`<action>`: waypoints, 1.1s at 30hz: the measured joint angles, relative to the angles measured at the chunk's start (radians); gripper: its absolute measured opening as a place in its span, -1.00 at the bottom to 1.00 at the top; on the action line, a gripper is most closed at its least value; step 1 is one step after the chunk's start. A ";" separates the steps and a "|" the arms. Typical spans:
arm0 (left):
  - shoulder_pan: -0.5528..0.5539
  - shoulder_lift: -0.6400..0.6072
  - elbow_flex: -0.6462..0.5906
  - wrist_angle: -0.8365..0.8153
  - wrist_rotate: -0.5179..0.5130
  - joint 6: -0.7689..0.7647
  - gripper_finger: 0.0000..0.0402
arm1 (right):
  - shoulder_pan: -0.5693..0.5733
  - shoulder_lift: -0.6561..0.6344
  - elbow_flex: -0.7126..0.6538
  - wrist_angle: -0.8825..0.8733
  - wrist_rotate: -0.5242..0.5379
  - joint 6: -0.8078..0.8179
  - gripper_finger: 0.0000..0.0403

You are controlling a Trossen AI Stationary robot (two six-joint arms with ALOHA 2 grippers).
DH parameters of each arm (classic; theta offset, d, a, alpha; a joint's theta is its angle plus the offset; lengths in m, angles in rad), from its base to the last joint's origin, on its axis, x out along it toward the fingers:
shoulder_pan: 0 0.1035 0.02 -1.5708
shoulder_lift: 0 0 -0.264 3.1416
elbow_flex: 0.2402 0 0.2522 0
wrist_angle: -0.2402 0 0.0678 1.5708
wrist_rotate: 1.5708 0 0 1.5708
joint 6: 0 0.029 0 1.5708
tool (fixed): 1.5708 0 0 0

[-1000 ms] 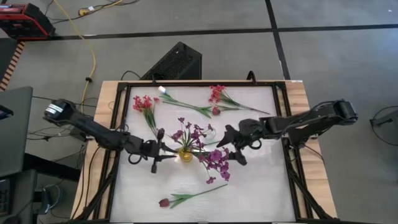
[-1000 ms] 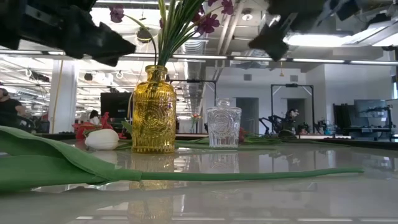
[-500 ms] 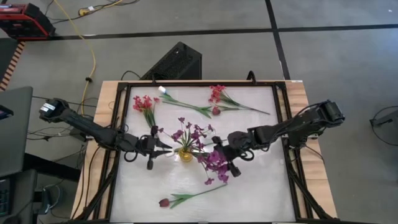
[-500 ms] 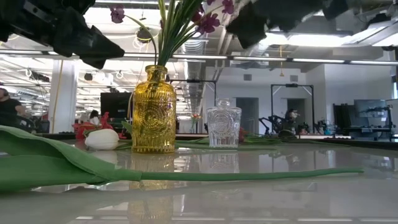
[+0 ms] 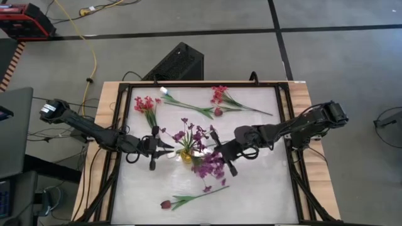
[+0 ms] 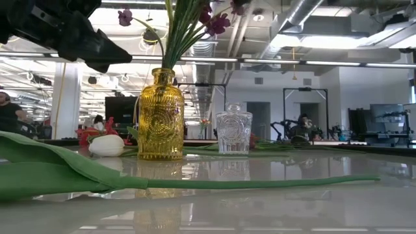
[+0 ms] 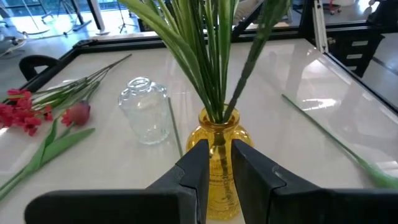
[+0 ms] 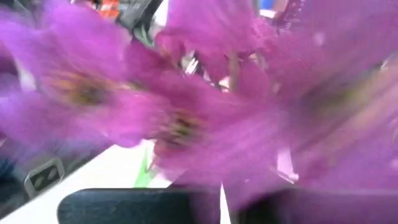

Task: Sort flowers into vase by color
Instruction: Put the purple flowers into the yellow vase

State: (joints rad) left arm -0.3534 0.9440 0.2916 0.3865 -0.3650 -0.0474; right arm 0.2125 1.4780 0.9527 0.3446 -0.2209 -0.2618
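Observation:
A yellow glass vase [image 5: 187, 155] stands mid-table and holds purple-magenta flowers [image 5: 191, 135] by their green stems [image 7: 211, 56]. My right gripper [image 5: 225, 157] is just right of the vase, shut on another purple-magenta sprig [image 5: 210, 167], whose blooms fill the right wrist view [image 8: 205, 106]. My left gripper [image 5: 164, 150] hovers just left of the vase, above its neck [image 6: 162, 73]. Its fingers [image 7: 200, 171] are nearly together and touch nothing. A clear glass vase [image 7: 143, 109] stands beyond the yellow one. My right gripper holds the purple-magenta sprig close to its blooms [image 5: 217, 162], coming from the table's right. The blooms hide the place of contact in the right wrist view. The sprig is lifted clear of the table, its blooms on the near side of the fingers.
Two red-pink sprigs [image 5: 146, 105] [image 5: 220, 95], a white bud [image 5: 163, 91] and a dark-red bud [image 5: 218, 112] lie toward the far edge. Another dark-red bud [image 5: 166, 204] with a long stem and leaf [image 6: 195, 183] lies near the front edge.
My right gripper has moved toward the table's left, to the yellow vase, and shut on the purple-magenta sprig. The sprig's blooms are now closer to the vase, and the gripper has left the low view.

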 joint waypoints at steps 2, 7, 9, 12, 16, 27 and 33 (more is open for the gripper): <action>0.000 0.000 0.000 -0.002 -0.009 0.002 -0.72 | -0.010 0.000 0.000 0.043 0.031 0.047 -0.78; 0.000 0.000 0.000 -0.009 -0.017 0.001 -0.72 | -0.064 0.000 0.000 0.069 0.070 0.153 -0.85; 0.000 0.000 0.000 -0.010 -0.017 0.000 -0.72 | -0.083 0.000 0.000 0.044 0.070 0.185 -0.89; 0.000 0.000 0.000 -0.017 -0.017 0.000 -0.72 | -0.099 0.000 0.000 0.014 0.066 0.216 -0.91; 0.000 0.000 0.000 -0.031 -0.017 -0.002 -0.72 | -0.100 0.000 0.000 -0.008 0.066 0.207 -0.85; 0.000 0.000 0.000 -0.040 -0.022 -0.002 -0.72 | -0.104 -0.087 0.053 -0.296 0.066 0.133 -0.91; 0.000 0.000 0.000 -0.040 -0.021 -0.002 -0.72 | -0.099 -0.130 0.084 -0.589 0.087 0.131 -0.85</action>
State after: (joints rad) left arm -0.3531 0.9440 0.2921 0.3465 -0.3864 -0.0494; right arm 0.1133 1.3476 1.0367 -0.2448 -0.1340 -0.1304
